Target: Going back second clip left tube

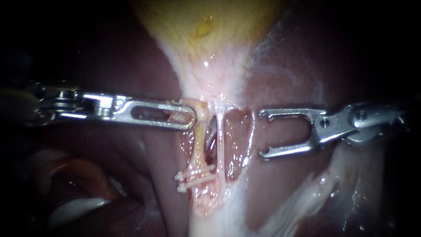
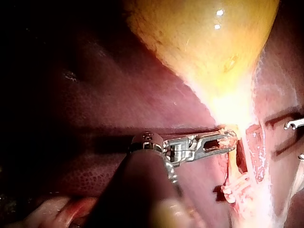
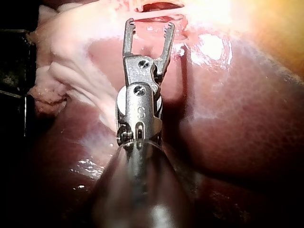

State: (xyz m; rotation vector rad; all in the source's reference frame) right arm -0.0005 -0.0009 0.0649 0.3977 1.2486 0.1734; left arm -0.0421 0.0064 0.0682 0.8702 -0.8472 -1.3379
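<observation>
The yellow gallbladder [image 1: 206, 30] narrows down to two tubes. The left tube [image 1: 200, 147] carries two white clips [image 1: 195, 179] side by side low down. The thin pale right tube [image 1: 220, 140] runs beside it. My left instrument [image 1: 186, 117] comes in level from the left, its slotted jaws shut on yellowish tissue at the gallbladder's neck, as the left wrist view also shows [image 2: 229, 140]. My right instrument [image 1: 263, 134] stands to the right of both tubes, apart from them. Its hooked jaws are wide open and empty, which the right wrist view [image 3: 149, 24] confirms.
Dark red liver [image 1: 109, 175] surrounds the tubes on both sides. White stringy tissue [image 1: 298, 206] lies below the right instrument. A pale and reddish fold [image 1: 76, 204] sits at the lower left. The clips [image 2: 236, 186] also show beyond the left instrument's jaws.
</observation>
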